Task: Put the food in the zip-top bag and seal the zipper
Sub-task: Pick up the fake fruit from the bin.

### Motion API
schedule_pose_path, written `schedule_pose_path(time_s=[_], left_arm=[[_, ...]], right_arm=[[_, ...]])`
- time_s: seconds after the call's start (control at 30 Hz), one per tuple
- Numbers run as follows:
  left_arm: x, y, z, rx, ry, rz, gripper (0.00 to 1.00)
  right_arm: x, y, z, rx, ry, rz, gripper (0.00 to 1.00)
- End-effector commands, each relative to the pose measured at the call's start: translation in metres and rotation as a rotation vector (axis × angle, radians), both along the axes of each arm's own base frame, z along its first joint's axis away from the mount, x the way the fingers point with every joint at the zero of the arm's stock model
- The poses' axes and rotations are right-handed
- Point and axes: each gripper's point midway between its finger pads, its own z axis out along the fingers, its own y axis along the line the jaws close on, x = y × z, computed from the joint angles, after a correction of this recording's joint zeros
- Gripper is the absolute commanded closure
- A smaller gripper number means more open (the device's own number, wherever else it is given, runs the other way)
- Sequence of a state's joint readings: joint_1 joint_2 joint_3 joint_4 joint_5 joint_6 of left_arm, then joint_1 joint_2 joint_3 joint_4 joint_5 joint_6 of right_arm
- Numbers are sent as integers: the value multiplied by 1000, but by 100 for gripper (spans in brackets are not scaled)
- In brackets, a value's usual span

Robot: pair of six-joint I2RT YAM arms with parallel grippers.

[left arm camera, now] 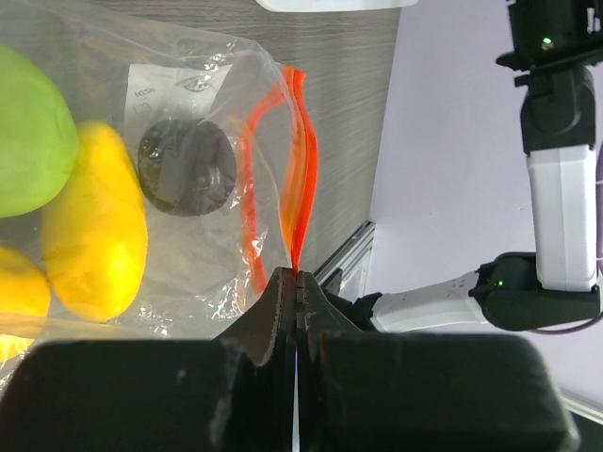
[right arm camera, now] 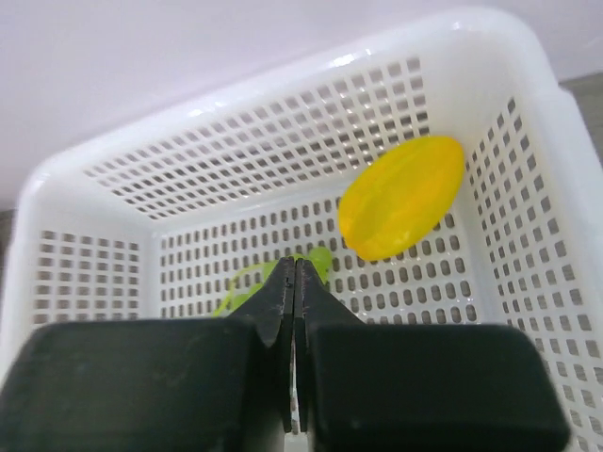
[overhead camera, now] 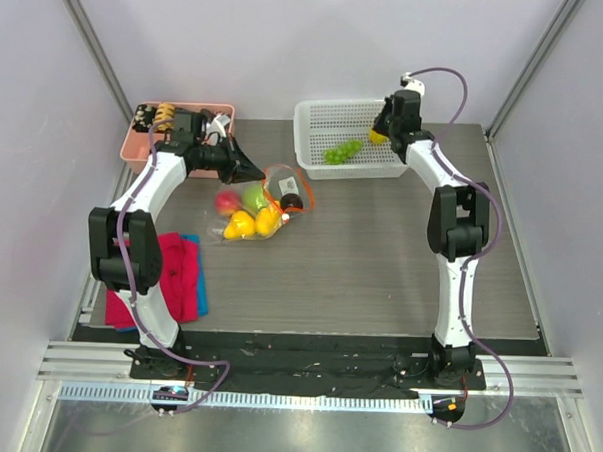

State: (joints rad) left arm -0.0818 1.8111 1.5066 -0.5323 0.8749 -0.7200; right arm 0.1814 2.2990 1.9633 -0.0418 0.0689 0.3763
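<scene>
- Top view: bright, even, diffuse light from overhead. Walls (overhead camera: 289, 45) read pale lavender, no hot spots on the table (overhead camera: 380, 259).
- Shadows on it are soft, short and low contrast.
- Metal sheet (overhead camera: 292, 436) at the near edge has a dull sheen, with mild glare along its far edge.
- Posts (overhead camera: 88, 37) lean outward: wide-angle distortion at the edges.
- Left wrist: bag (left arm camera: 188, 75) film shows small specular glints on the creases. Zipper (left arm camera: 306, 169) glows with light passing through it.
- Left gripper (left arm camera: 297, 275) body is near-black and soft, detail crushed.
- Right wrist: basket (right arm camera: 551, 104) rim is nearly clipped white. Lemon (right arm camera: 400, 209) is saturated and sharp. Right gripper (right arm camera: 295, 266) is dark and blurred up close.
</scene>
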Motion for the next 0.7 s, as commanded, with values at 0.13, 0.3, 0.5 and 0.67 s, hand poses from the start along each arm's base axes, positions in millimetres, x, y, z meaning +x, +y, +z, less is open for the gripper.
schedule_pose_path(time_s=[0.13,0.3,0.5,0.67], left_arm=[[4,2,20,-13,-71,-15,100],[5,2,15,-10,-60,-11,100],[7,3,11,-6,-55,-8,100],[10,2,6,-5,-44,-5,100]], right_arm=[[7,-12,44,-24,-80,-47,29],[31,-17,20,21,-81,-131,22],[56,-21,-4,119,-83,-244,22],[60,-31,-18,167,-87,-331,20]])
